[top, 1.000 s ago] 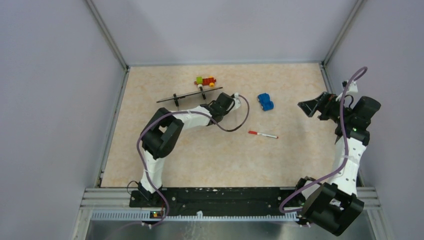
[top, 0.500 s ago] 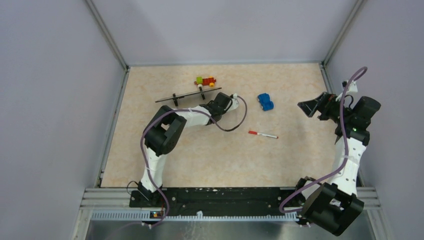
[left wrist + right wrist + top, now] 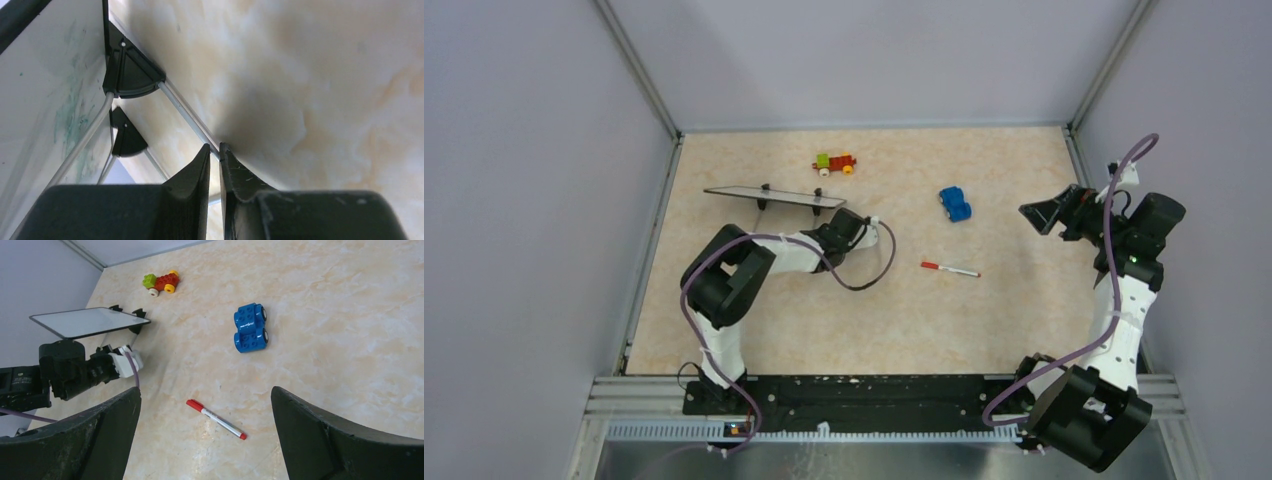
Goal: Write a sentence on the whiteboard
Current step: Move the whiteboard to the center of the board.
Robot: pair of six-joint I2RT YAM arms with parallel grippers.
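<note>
No writing is seen on the whiteboard (image 3: 774,196), pinched at its right stand by the narrowly closed left gripper (image 3: 214,147), while the marker (image 3: 949,269) lies unheld on the table (image 3: 1024,330) and the right gripper (image 3: 205,392) is held wide.

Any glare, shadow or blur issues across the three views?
Top external: even light, soft shadows, sharp. Left wrist: close, dark fingers soft, a shadow darkening the table at the tips, whiteboard smudged green. Right wrist: sharp, pale sheen on the whiteboard, dark fingers blocking both lower corners.
</note>
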